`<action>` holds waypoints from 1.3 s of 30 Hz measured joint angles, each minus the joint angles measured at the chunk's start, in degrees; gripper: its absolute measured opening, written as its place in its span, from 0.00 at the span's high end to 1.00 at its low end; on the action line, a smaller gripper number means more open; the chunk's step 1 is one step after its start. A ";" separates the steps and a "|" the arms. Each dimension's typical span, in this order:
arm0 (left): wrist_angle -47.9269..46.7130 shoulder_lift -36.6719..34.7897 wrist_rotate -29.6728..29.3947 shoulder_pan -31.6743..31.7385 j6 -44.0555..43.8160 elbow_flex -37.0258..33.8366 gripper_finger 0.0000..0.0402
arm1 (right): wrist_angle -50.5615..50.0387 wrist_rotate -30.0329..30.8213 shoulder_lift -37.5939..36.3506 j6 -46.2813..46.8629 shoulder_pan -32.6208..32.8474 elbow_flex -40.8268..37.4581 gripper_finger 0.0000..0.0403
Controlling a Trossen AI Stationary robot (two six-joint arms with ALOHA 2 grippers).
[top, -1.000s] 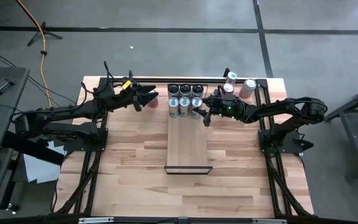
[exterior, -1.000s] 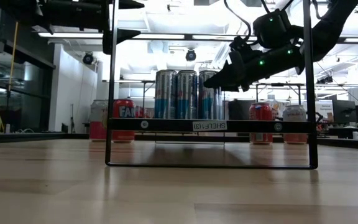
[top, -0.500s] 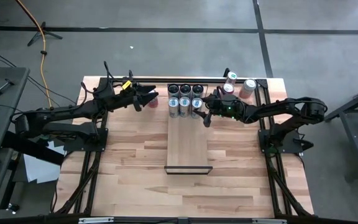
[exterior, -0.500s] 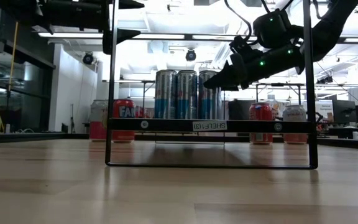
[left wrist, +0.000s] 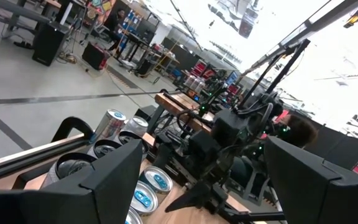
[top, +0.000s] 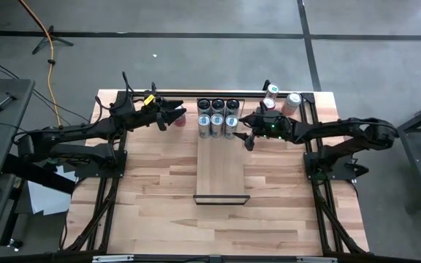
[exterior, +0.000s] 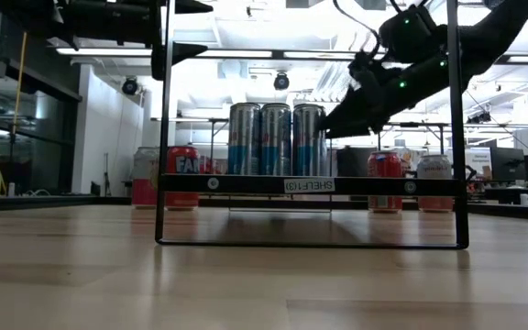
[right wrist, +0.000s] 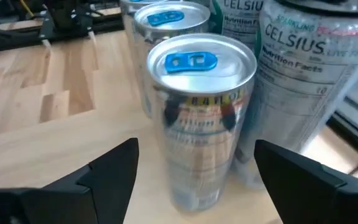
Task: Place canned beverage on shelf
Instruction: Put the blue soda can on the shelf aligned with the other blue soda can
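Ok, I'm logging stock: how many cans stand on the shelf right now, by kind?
Blue-tab silver cans: 3
Celsius cans: 3
Total on the shelf: 6

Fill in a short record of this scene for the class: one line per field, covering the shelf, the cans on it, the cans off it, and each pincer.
shelf: pale wooden plank in a dark frame, mid-table
cans on shelf: six silver cans in two rows of three at the far end
cans off shelf: red can on the table to the left, more cans at the far right corner
right pincer: open, empty, just off the nearest-right shelf can
left pincer: open, empty, waiting left of the shelf
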 joint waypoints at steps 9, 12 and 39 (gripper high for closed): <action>-0.04 0.00 0.45 0.00 0.00 0.00 0.26 | -13.71 -0.54 -18.68 6.44 -0.07 0.00 0.24; -0.09 0.01 0.74 0.00 0.00 0.00 0.26 | -13.56 -0.54 -27.12 8.67 -0.07 0.00 0.24; 0.46 0.03 1.07 0.01 -0.09 0.00 0.26 | 23.35 1.80 -36.92 19.82 0.00 0.02 0.24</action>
